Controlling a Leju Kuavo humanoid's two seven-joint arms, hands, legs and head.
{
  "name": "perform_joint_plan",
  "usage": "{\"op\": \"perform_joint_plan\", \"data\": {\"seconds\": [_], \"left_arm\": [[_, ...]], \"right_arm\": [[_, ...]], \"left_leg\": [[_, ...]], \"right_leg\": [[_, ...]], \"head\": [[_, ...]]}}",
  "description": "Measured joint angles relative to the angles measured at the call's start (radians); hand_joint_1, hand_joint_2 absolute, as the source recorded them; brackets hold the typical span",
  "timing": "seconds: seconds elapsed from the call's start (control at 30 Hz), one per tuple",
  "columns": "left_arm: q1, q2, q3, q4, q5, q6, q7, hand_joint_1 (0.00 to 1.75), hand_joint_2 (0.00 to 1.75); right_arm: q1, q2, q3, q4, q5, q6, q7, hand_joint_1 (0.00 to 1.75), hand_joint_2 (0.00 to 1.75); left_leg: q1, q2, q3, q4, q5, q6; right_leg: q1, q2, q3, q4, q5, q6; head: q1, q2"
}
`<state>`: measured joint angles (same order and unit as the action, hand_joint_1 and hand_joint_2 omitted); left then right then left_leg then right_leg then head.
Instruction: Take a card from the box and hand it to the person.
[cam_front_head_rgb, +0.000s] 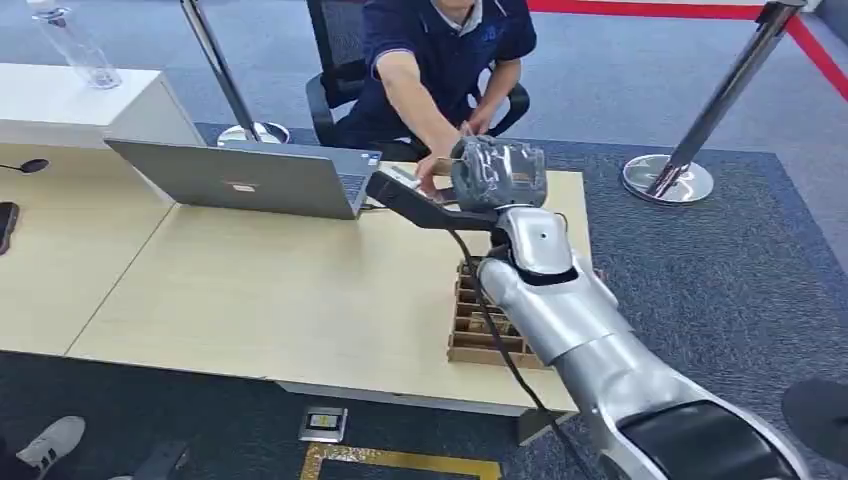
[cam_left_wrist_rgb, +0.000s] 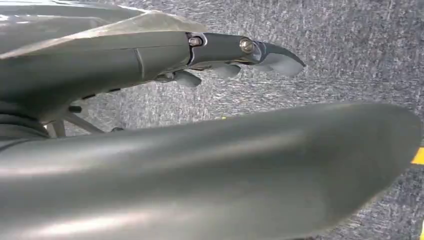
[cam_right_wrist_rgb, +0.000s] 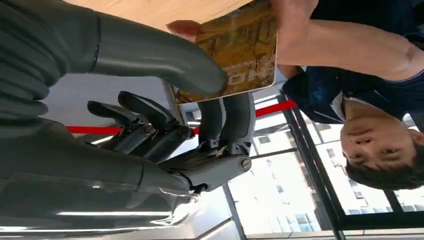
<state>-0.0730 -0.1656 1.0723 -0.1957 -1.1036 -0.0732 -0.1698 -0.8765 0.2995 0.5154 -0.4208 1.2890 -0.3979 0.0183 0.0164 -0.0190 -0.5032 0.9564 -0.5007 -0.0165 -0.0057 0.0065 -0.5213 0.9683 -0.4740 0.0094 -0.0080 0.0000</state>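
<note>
Right wrist view: right hand (cam_right_wrist_rgb: 200, 100) pinches card (cam_right_wrist_rgb: 240, 50); person's hand (cam_right_wrist_rgb: 292, 20) grips its far edge.

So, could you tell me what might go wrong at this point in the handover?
1. The right hand pinches the card while the person's hand grips its far end; if both pull, the card may bend or slip.
2. Drawing back, the right arm could clip the laptop or the cardboard box beneath it.

Head view was bright, evenly lit, shadows soft. Left wrist view was blurred close-up. Right wrist view was backlit by windows (cam_right_wrist_rgb: 300, 200).
</note>
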Motion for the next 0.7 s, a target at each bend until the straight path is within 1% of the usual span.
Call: {"op": "perform_joint_plan", "data": {"seconds": [0.17, 0.2, 0.23, 0.27, 0.37, 0.5, 0.6, 0.7], "left_arm": [[-0.001, 0.006, 0.0, 0.0, -0.002, 0.0, -0.002, 0.0, 0.0], [-0.001, 0.006, 0.0, 0.0, -0.001, -0.001, -0.002, 0.0, 0.0], [0.0, 0.006, 0.0, 0.0, 0.001, -0.001, -0.002, 0.0, 0.0], [-0.001, 0.006, 0.0, 0.0, 0.003, -0.001, -0.002, 0.0, 0.0], [0.0, 0.006, 0.002, 0.0, 0.016, -0.001, -0.002, 0.0, 0.0], [0.0, 0.006, 0.005, 0.0, 0.027, -0.001, 0.002, 0.0, 0.0], [0.005, 0.006, 0.014, 0.0, 0.033, 0.0, 0.006, 0.0, 0.0], [0.005, 0.005, 0.025, 0.0, 0.034, 0.001, 0.011, 0.0, 0.0]], "right_arm": [[0.007, 0.01, -0.018, -0.013, -0.008, -0.04, -0.048, 1.75, 1.75], [0.012, 0.012, -0.021, -0.024, -0.011, -0.046, -0.056, 0.21, 1.75], [0.016, 0.015, -0.023, -0.034, -0.015, -0.051, -0.064, 0.21, 1.75], [0.022, 0.017, -0.027, -0.046, -0.022, -0.055, -0.074, 0.0, 1.75], [0.073, 0.018, -0.047, -0.124, -0.063, -0.079, -0.111, 0.0, 1.75], [0.203, 0.005, -0.069, -0.31, -0.109, -0.09, -0.129, 0.0, 1.75], [0.369, -0.026, -0.089, -0.546, -0.16, -0.098, -0.144, 0.0, 1.75], [0.538, -0.058, -0.116, -0.753, -0.191, -0.101, -0.161, 0.0, 1.75]], "left_leg": [[0.0, 0.0, 0.0, 0.0, 0.0, 0.0], [0.0, 0.0, 0.0, 0.0, 0.0, 0.0], [0.0, 0.0, 0.0, 0.0, 0.0, 0.0], [0.0, 0.0, 0.0, 0.0, 0.0, 0.0], [0.0, 0.0, 0.0, 0.0, 0.0, 0.0], [0.0, 0.0, 0.0, 0.0, 0.0, 0.0], [0.0, -0.002, -0.001, 0.0, -0.001, 0.001], [0.0, -0.002, -0.001, 0.0, -0.002, 0.001]], "right_leg": [[0.0, 0.0, 0.0, 0.0, 0.0, 0.0], [0.0, 0.0, 0.0, 0.0, 0.0, 0.0], [0.0, 0.0, 0.0, 0.0, 0.0, 0.0], [0.0, 0.0, 0.0, 0.0, 0.0, 0.0], [0.0, 0.0, 0.0, 0.0, 0.0, 0.0], [0.0, 0.0, 0.0, -0.002, 0.0, 0.0], [0.0, 0.0, 0.0, -0.002, -0.001, 0.001], [0.0, 0.0, 0.0, -0.003, -0.001, 0.001]], "head": [[0.0, 0.0], [0.0, 0.0], [0.0, 0.0], [0.0, 0.0], [0.0, 0.0], [0.0, 0.0], [0.0, 0.0], [0.0, 0.0]]}}
